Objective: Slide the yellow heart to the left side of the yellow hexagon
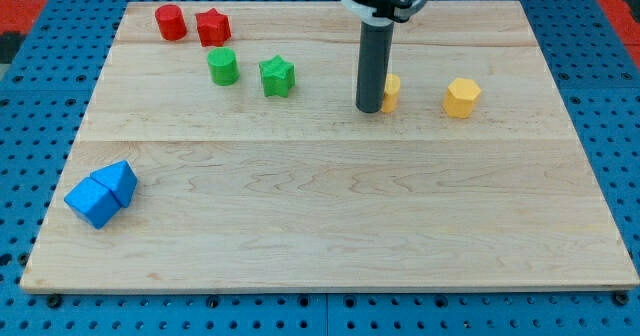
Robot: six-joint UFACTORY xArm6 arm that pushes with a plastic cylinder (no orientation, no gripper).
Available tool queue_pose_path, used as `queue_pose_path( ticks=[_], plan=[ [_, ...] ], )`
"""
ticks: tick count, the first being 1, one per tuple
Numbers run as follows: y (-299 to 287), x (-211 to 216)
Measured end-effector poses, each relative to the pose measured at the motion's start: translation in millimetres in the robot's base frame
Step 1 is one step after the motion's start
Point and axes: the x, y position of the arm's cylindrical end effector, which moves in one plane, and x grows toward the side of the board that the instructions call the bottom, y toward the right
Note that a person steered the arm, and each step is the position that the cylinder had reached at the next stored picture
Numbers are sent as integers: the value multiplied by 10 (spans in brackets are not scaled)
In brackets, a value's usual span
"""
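The yellow heart [391,91] sits in the upper middle of the wooden board, mostly hidden behind my rod. The yellow hexagon [461,97] lies a short way to its right, apart from it. My tip [368,108] rests on the board against the heart's left side.
A red cylinder [170,22] and a red star [212,26] sit at the view's top left. A green cylinder [222,66] and a green star [277,76] lie below them. A blue cube [91,202] and a blue triangle [118,180] touch each other at the left edge.
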Motion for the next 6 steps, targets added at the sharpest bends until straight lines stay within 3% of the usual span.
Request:
queue_pose_path(
  ticks=[2,4,5,6],
  plan=[
    [-196,-458],
    [217,-251],
    [-558,-62],
    [-943,15]
  ],
)
